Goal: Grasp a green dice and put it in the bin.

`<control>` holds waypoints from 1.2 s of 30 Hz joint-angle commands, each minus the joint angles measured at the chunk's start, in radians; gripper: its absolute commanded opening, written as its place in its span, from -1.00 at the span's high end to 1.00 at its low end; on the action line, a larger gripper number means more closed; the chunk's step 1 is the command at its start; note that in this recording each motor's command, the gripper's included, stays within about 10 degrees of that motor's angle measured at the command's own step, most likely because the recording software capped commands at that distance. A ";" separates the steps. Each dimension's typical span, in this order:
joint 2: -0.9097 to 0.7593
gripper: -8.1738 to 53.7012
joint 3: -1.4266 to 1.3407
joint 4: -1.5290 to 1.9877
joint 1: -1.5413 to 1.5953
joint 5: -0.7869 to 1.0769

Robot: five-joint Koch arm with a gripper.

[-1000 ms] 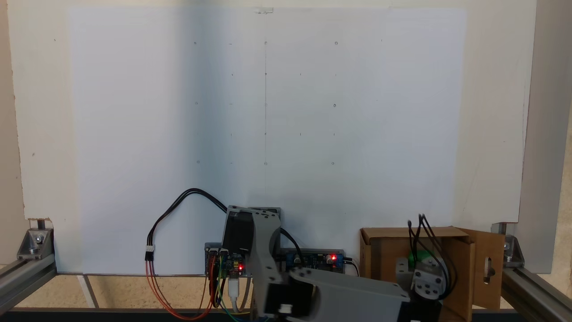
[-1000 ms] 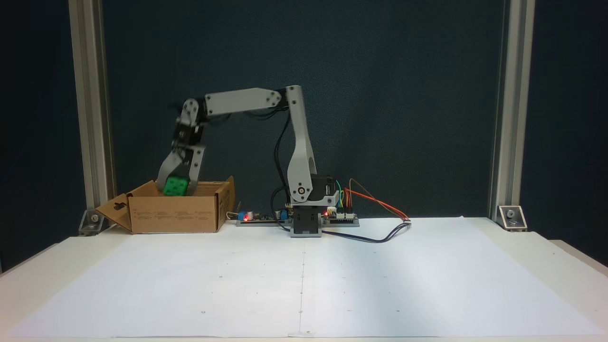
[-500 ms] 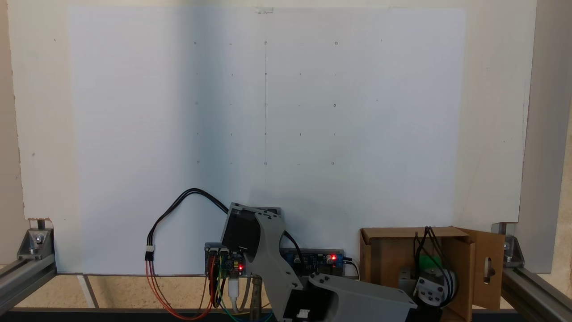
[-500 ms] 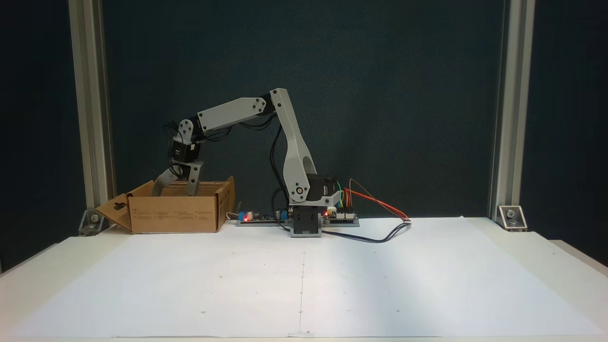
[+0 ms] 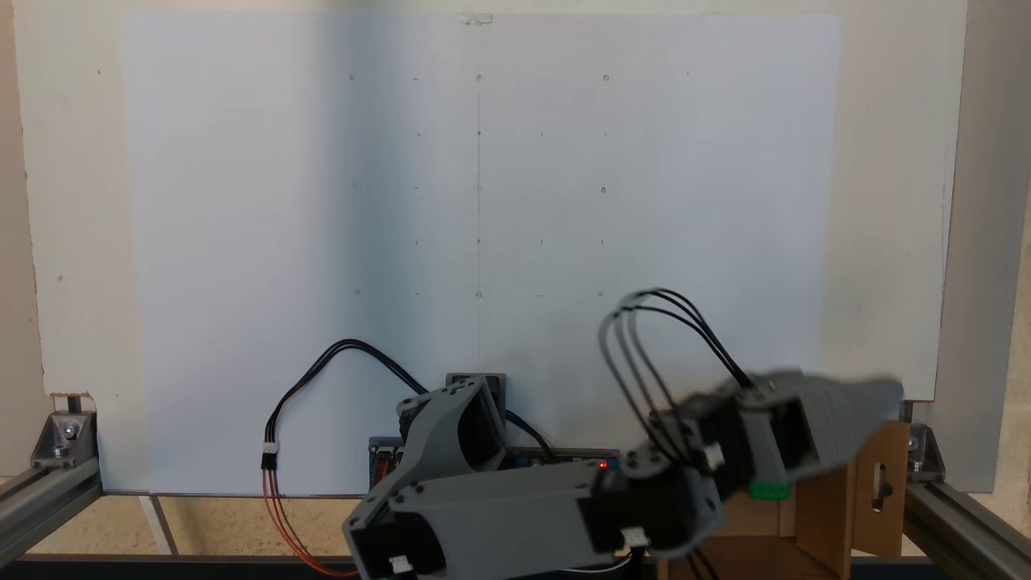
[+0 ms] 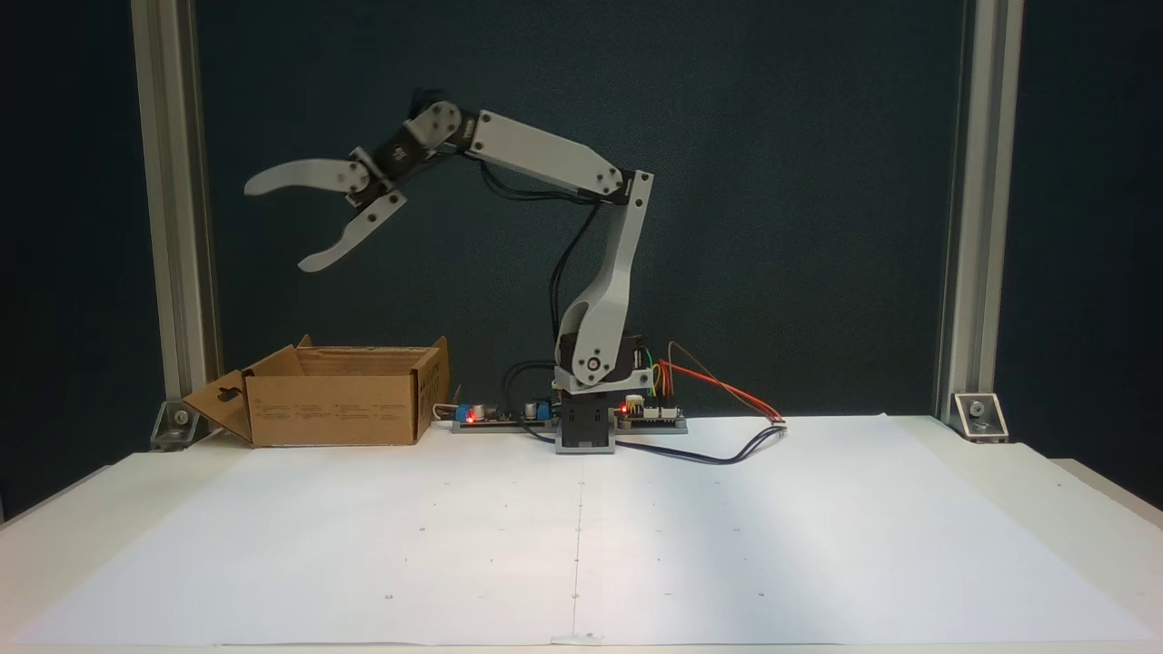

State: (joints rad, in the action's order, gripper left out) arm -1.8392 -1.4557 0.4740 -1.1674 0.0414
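The green dice (image 5: 769,488) peeks from inside the bin (image 6: 336,411), at about seven o'clock below the raised tool (image 6: 277,225), whose jaws are spread and empty.

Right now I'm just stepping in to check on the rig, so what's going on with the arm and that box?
The gripper hangs open and empty, high above the bin, which sits on the table at the left in a fixed view. In a fixed view from above, a sliver of the green dice peeks out beneath the blurred arm, over the box, so the dice appears to lie inside. The drop looks done, with nothing else on the white sheet.
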 commanded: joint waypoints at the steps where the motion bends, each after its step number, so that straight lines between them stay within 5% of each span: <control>1: -0.051 -0.72 0.048 -0.003 0.159 -0.058; 14: -0.242 -0.72 -0.196 -0.092 1.096 -0.081; 22: -0.520 -0.74 -0.635 -0.448 1.131 -0.081; 36: -0.534 -0.68 -1.236 -1.054 1.108 -0.048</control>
State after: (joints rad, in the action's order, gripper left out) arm -2.2626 -2.7136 -0.4556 -0.0583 0.0015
